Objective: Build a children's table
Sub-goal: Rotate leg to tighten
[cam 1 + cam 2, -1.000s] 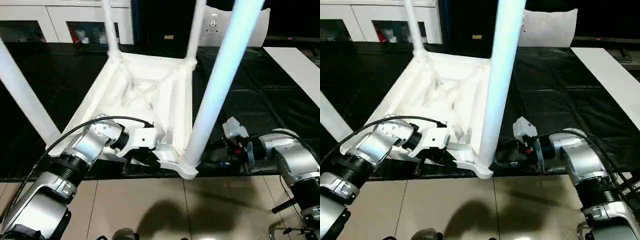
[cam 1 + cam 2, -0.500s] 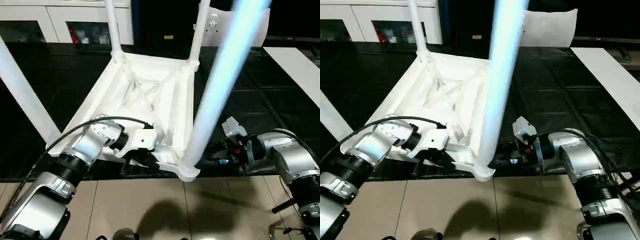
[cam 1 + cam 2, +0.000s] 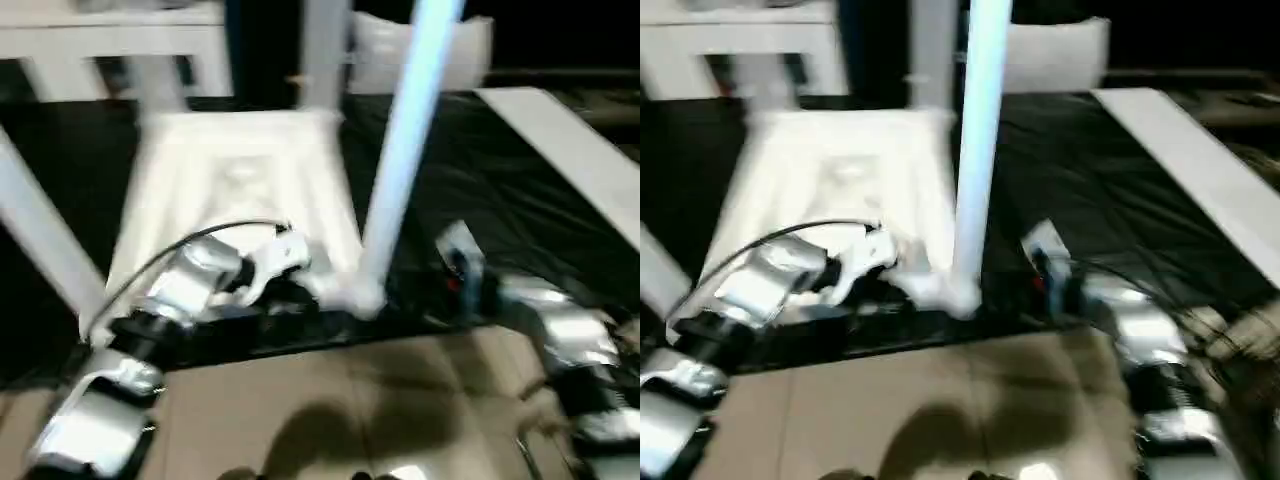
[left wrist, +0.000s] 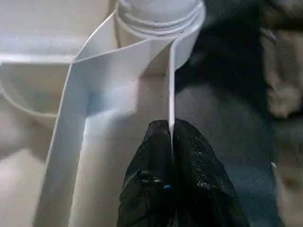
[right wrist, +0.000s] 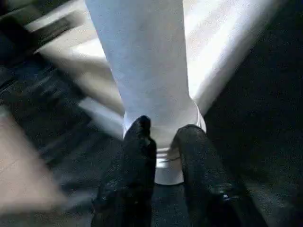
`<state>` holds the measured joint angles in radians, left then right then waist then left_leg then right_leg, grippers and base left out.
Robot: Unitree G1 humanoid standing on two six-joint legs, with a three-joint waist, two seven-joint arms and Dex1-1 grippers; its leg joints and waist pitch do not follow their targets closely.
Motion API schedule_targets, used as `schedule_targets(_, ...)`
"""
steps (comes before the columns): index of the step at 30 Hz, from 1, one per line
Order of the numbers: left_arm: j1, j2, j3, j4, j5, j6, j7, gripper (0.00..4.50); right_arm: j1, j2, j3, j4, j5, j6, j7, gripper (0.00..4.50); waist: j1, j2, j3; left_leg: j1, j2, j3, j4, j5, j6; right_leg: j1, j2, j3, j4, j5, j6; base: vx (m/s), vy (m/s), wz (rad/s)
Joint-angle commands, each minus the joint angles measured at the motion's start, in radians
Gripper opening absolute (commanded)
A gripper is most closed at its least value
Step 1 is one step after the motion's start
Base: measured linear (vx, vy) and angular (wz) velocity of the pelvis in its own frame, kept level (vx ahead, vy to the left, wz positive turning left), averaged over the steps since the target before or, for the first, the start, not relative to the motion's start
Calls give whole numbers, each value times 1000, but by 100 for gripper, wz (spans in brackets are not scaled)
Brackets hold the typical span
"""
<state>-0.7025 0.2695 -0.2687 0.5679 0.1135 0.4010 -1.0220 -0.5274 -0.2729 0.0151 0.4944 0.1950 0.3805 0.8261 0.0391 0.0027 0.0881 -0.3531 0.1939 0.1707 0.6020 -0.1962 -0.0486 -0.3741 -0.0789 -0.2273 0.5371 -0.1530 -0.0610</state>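
**Black mat, upturned white table, both grippers at its near corner**

Black matting covers the raised work table where the children's table [image 3: 240, 190] lies upside down, its ribbed underside facing up and its legs rising out of the top of the head views. White cabinets [image 3: 110, 45] and a white pillow [image 3: 420, 55] stand behind it, and tan floor tiles [image 3: 330, 400] lie in front.

At the near corner, one leg [image 3: 405, 150] stands in its round socket [image 4: 161, 14].

The left arm reaches in from the left, silver forearm angled toward that corner, a black cable looping over the wrist. In the left wrist view, the left gripper [image 4: 171, 130] has its two black fingers pressed tight together on a thin white rib [image 4: 171, 80] of the tabletop that runs out from the socket.

The right arm comes in from the right, bent at the elbow. In the right wrist view, the right gripper [image 5: 164, 130] sits at the base of the leg with its fingertips a narrow way apart against the socket collar; whether they actually grip it cannot be told.

Both head views are heavily smeared, so the ribs, far legs and cabinet doors are hard to make out.
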Motion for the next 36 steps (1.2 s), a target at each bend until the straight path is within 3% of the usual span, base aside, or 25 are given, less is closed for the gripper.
schedule_targets(1,-25,-76,1,-36,-59,21,22,0,-32,53,-8,-1,-6,36,-137,71,-4,4,-62,0,91,-63,-86,-386,6,66,-121,76,-85,-511,42,0,0,0)
schedule_targets(2,-26,-81,4,-37,-59,27,31,0,-33,61,-13,-4,-4,41,-153,71,-7,0,-60,17,68,-49,-75,-379,5,49,-127,78,-103,-544,38,0,0,0)
schedule_targets(3,-29,-95,13,-42,-57,40,58,0,-35,83,-25,-15,3,47,-190,71,-5,-1,-60,20,52,-42,-66,-348,8,47,-131,76,-112,-564,38,0,0,0)
schedule_targets(4,-29,-106,17,-52,-54,53,78,0,-30,100,-29,-35,6,51,-208,71,2,-7,-59,15,32,-30,-60,-272,22,50,-128,72,-120,-578,47,0,0,0)
schedule_targets(6,-25,-124,22,-72,-49,68,104,0,-9,112,-28,-82,-1,27,-212,86,11,-4,-67,5,40,-29,-69,-194,45,57,-118,79,-104,-497,44,0,0,0)
schedule_targets(7,-22,-129,22,-80,-50,75,111,0,-1,113,-27,-102,-7,22,-213,99,15,3,-71,9,55,-33,-72,-173,58,50,-115,86,-93,-415,21,0,0,0)
schedule_targets(9,-16,-123,13,-85,-44,67,108,0,6,104,-20,-121,-12,27,-206,121,21,0,-84,-3,71,-40,-71,-84,82,54,-117,100,-52,-236,-43,56,-8,4)
schedule_targets(12,-6,-100,2,-81,-33,41,95,0,26,69,-14,-165,-5,24,-170,130,32,0,-91,-11,65,-36,-61,4,118,57,-119,110,-25,-102,-96,56,-8,0)
schedule_targets(13,-3,-93,1,-78,-32,32,90,0,32,56,-14,-176,-1,11,-155,137,37,-3,-99,-14,62,-34,-54,57,141,56,-120,115,-7,-17,-120,0,0,0)
schedule_targets(15,0,-79,-4,-75,-28,18,77,0,38,32,-18,-188,12,12,-122,164,42,-6,-94,-19,60,-31,-50,84,179,49,-117,118,2,36,-144,0,0,0)
schedule_targets(18,6,-47,-16,-67,-19,-3,45,0,48,-32,-18,-211,33,21,-32,186,60,-6,-84,-16,47,-20,-53,-9,160,51,-113,115,-24,-123,-99,0,0,0)
schedule_targets(20,9,-19,-32,-55,-11,-43,7,0,51,-91,-5,-216,31,17,43,211,70,-4,-80,-11,46,-20,-57,-54,126,52,-103,109,-42,-261,-33,0,0,0)
schedule_targets(21,11,-3,-45,-50,-6,-70,-21,0,53,-122,3,-218,30,8,88,211,77,-3,-77,-3,50,-19,-60,-77,116,45,-103,110,-51,-307,-10,0,0,0)
schedule_targets(23,14,27,-74,-39,7,-133,-74,0,56,-165,17,-217,31,-9,158,224,83,-4,-79,2,53,-19,-63,-104,98,44,-104,110,-55,-342,8,0,0,0)
schedule_targets(26,16,58,-107,-28,13,-208,-144,0,59,-212,43,-213,31,-29,249,248,83,-4,-78,9,56,-22,-66,-147,79,44,-105,107,-61,-384,14,0,0,0)
schedule_targets(28,13,77,-126,-19,22,-241,-180,0,60,-242,66,-206,25,-52,310,256,88,-4,-83,8,55,-22,-64,-139,77,47,-107,108,-58,-379,15,0,0,0)
schedule_targets(30,7,97,-148,-9,34,-278,-212,0,61,-268,89,-202,21,-79,371,256,104,-3,-87,6,59,-21,-63,-108,85,46,-108,112,-50,-335,-1,0,0,0)
schedule_targets(32,3,111,-160,-9,32,-301,-247,0,58,-279,99,-203,39,-78,421,256,110,-5,-91,5,62,-23,-62,-91,87,47,-109,112,-44,-308,-19,0,0,0)
schedule_targets(34,0,122,-169,-11,28,-319,-278,0,54,-288,107,-204,55,-73,463,231,115,-3,-91,4,66,-23,-62,-87,95,47,-109,113,-39,-294,-27,0,0,0)
schedule_targets(36,0,144,-199,-44,16,-355,-362,0,41,-291,139,-202,83,-69,564,220,121,-8,-94,0,63,-21,-60,-78,98,50,-111,115,-34,-281,-31,0,0,0)
